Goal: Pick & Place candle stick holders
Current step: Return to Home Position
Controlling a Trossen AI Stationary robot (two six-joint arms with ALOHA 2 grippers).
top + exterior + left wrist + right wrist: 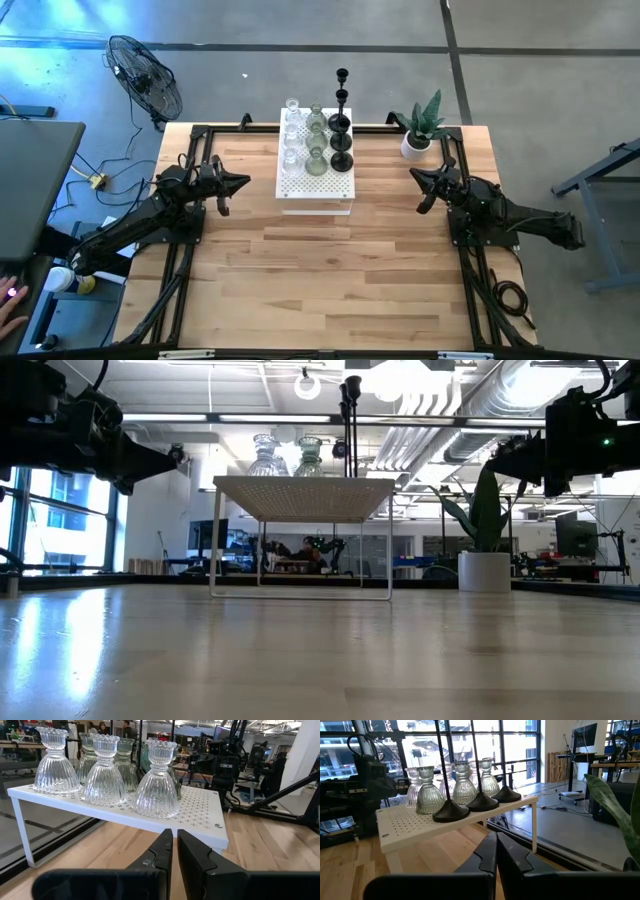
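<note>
Candle stick holders [316, 135] all stand upright on the white perforated shelf [315, 192]: clear column toward the left gripper [245, 183], black column toward the right gripper [414, 176], green between. Both grippers flank the shelf without touching it, the left one nearer, jaws closed and empty. Judged: nothing left to pick.
</note>
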